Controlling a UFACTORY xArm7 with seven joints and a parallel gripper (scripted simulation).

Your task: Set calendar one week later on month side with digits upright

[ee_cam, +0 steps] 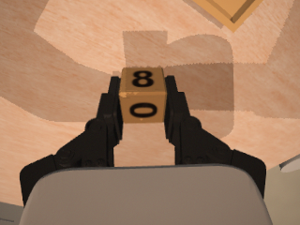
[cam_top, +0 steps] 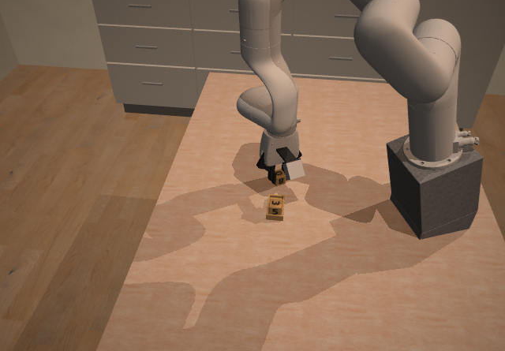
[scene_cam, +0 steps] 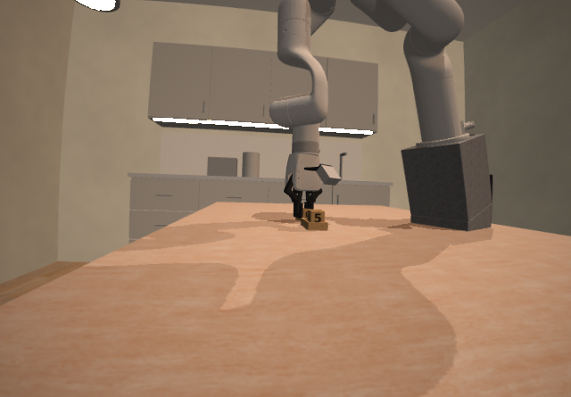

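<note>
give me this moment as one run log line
gripper: shut on 0/8 cube | 3/5 cube: in tray | tray: on table | date: incomplete, one cube outside tray

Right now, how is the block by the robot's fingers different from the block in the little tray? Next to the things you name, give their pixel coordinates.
The block by the fingers (cam_top: 279,177) shows an 8 and a 0, while the block in the tray (cam_top: 274,207) (scene_cam: 317,216) shows a 3 and a 5. The first is outside the tray (cam_top: 274,218) (scene_cam: 315,227), between the gripper's fingers; the second sits inside it, away from them. Both are brown cubes with dark numbers.
</note>
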